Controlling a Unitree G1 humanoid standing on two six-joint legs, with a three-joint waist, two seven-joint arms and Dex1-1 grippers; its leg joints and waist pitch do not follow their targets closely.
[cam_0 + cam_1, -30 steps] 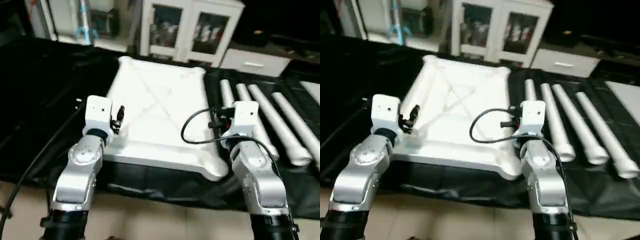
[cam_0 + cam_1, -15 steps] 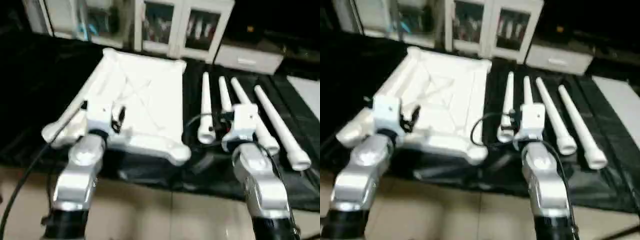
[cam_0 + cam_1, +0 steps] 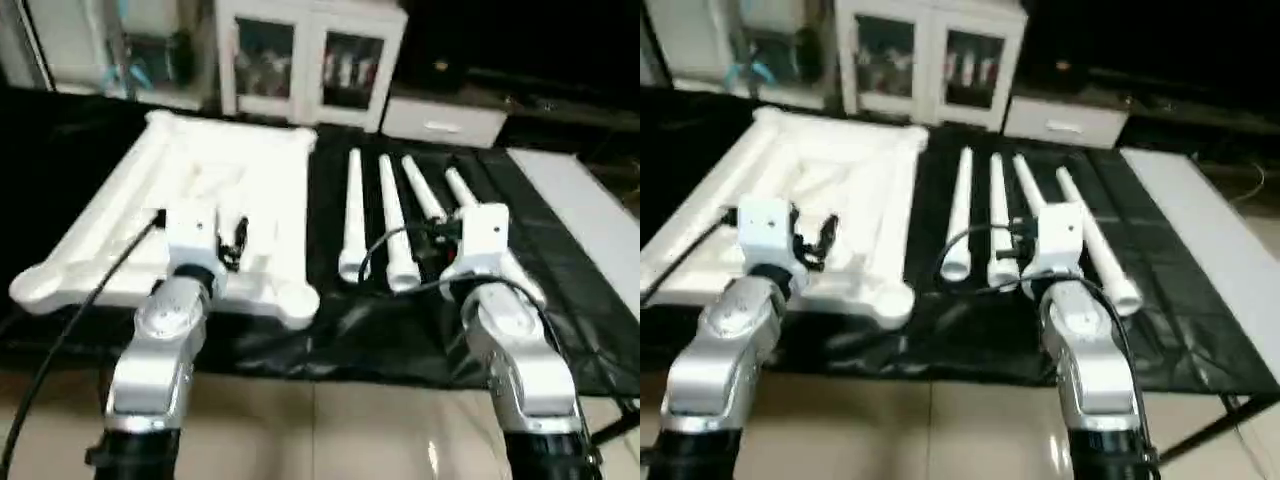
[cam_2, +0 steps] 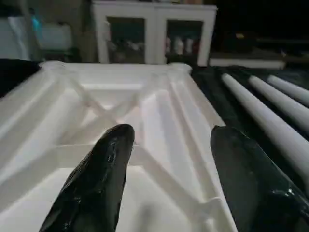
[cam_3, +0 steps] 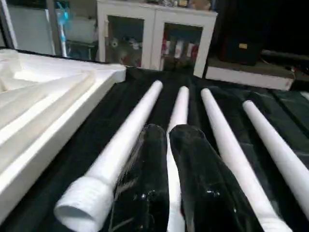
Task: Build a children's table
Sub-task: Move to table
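Table top [image 3: 230,190] upside down toward counter's [image 3: 600,250] left edge, four legs [image 3: 352,205] side by side toward right. Left hand [image 4: 169,159] released above ribs; right hand [image 5: 166,145] clenched, empty, over legs. Probably light, stiff, slick plastic; best gripped near threaded end

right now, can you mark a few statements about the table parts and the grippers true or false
1. The table top lies with its ribbed underside up. True.
2. Four legs lie side by side on the black cloth. True.
3. A leg is already plugged into a corner socket. False: all four lie loose beside the top.
4. The right gripper is wide open. False: its fingers are shut.
5. The left gripper is open, holding nothing. True.
6. The legs lie on the robot's left of the top. False: on its right.
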